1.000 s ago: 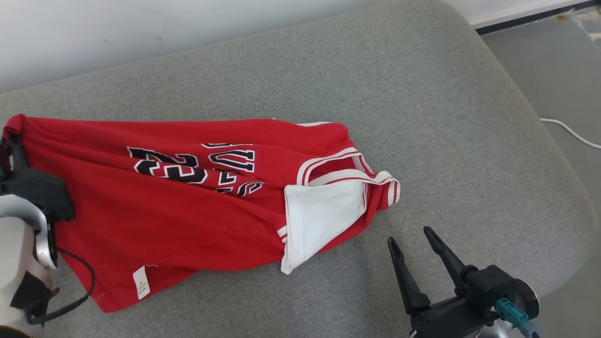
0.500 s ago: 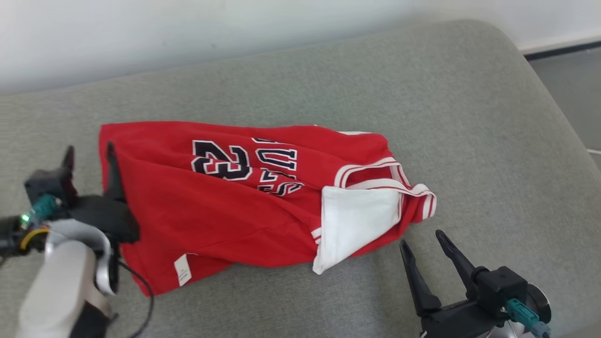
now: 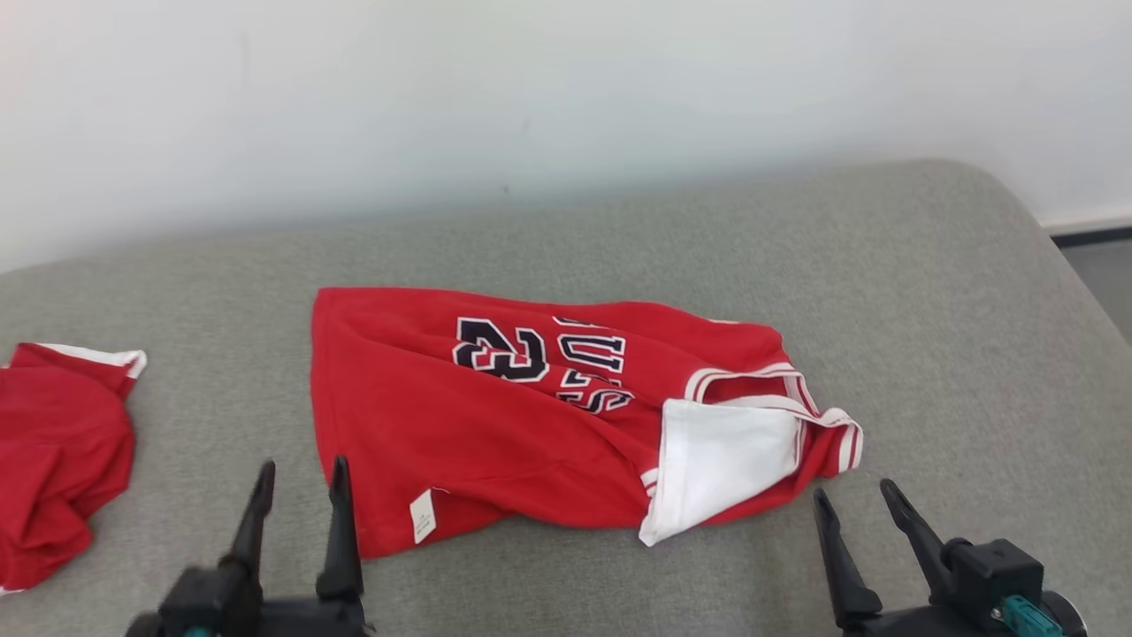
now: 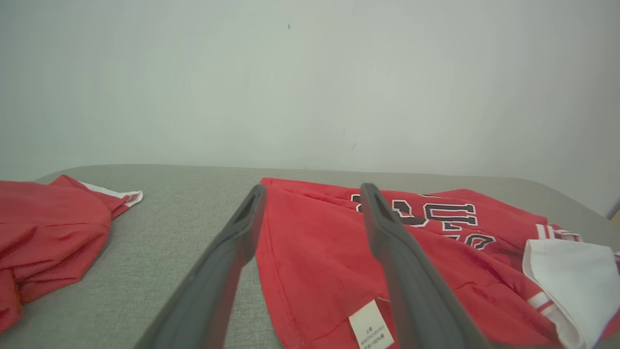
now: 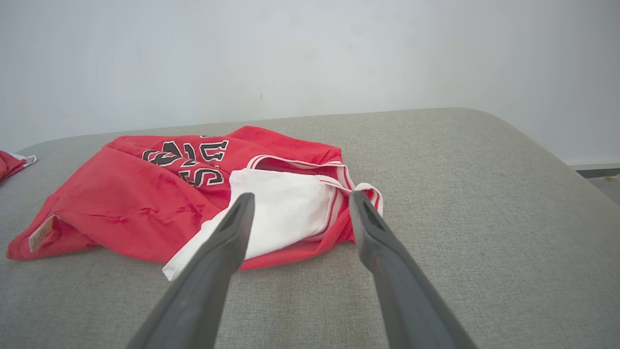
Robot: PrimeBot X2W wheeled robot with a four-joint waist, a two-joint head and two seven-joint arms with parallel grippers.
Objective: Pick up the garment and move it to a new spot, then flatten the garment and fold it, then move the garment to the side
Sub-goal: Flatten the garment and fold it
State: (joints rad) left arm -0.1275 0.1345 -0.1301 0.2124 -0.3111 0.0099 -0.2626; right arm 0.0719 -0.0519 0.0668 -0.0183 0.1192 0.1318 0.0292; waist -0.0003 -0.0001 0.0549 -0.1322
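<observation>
Where it lies rumpled, the red garment [image 3: 531, 433] shows white lining.

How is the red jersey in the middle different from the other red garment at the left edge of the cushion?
The middle jersey lies spread out, though wrinkled; the left garment is bunched in a heap. The middle jersey shows dark numbers and letters and a white panel; the left garment shows no print, only white trim at a corner. Both are red and lie on the grey cushion.
</observation>
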